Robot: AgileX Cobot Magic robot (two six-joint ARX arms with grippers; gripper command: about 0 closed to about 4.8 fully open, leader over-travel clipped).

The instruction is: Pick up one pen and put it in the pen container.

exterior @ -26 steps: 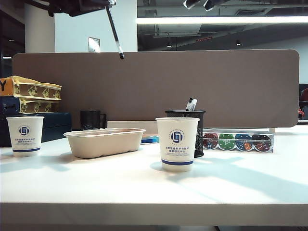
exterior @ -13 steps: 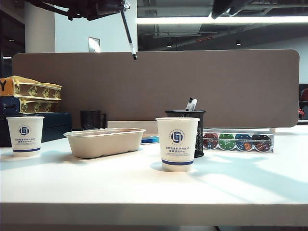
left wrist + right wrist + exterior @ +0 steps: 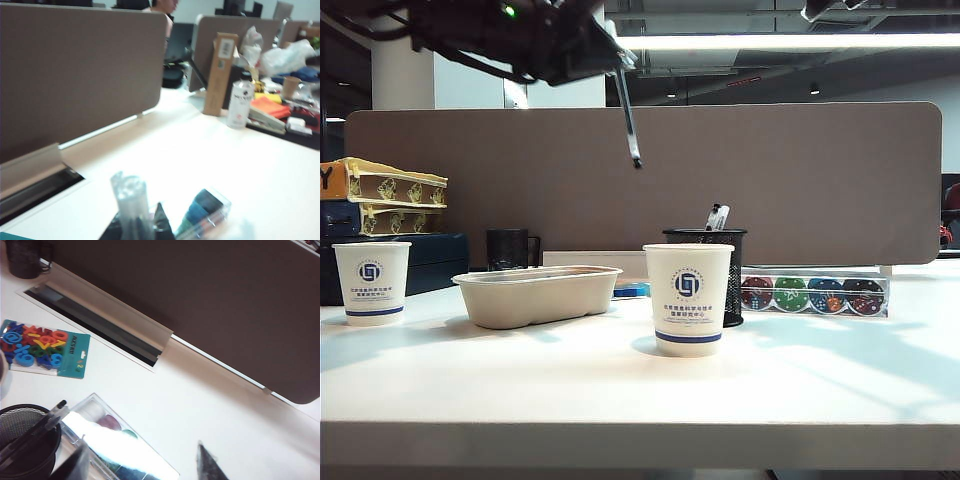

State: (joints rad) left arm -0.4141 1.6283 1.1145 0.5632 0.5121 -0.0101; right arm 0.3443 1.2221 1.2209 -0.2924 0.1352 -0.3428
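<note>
Exterior view — left gripper (image 3: 610,62) holds pen (image 3: 628,118).

We count two white paper cups, one (image 3: 372,282) at nine o'clock on the surface (image 3: 620,390) and one (image 3: 688,298) near its middle. We count one beige oval tray (image 3: 537,294), one black mug (image 3: 510,249), one pen container (image 3: 733,314) holding two capped pens (image 3: 717,217), and one pen (image 3: 629,121) aloft.

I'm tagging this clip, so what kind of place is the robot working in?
Most likely an open-plan office: a white desk backed by a brown fabric divider panel, more partitioned desks behind, and a black wire-mesh pen cup among white paper cups.
</note>
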